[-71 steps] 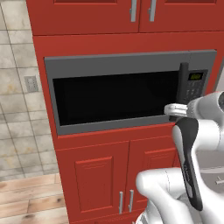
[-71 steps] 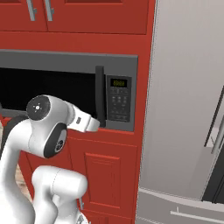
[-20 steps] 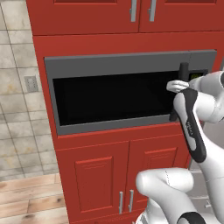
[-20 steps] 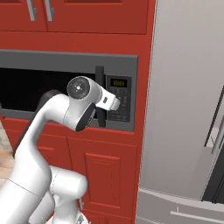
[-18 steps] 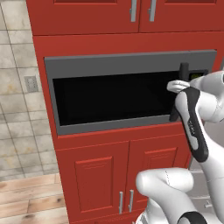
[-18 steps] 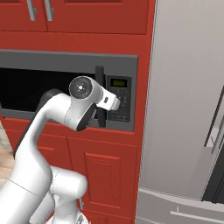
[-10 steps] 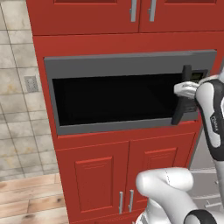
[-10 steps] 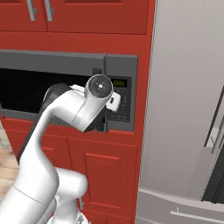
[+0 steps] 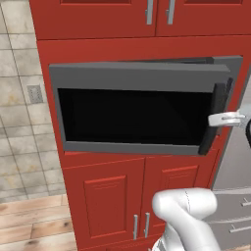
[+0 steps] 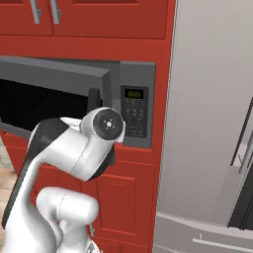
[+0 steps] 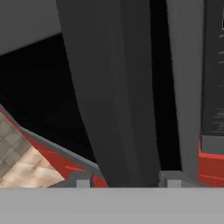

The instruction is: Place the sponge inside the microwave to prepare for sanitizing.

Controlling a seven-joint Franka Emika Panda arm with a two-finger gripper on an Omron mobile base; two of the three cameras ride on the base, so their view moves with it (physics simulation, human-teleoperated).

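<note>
Flat, even light across both base views, no bright spots and no hard shadows on the red wooden cabinets [image 9: 112, 206]. The large dark grey microwave [image 9: 142, 73] carries a soft shade along the underside of its half-open black-glass door [image 9: 132, 115], and that glass reads almost solid black, with no glare or reflection. Just right of the microwave, the pale grey refrigerator panel [image 10: 212, 99] looks smoothly lit. Edges stay crisp, slightly jagged from the rendering. In the hand view the curved black door handle [image 11: 113, 100] sits very close and looks soft, its borders smeared.
</note>
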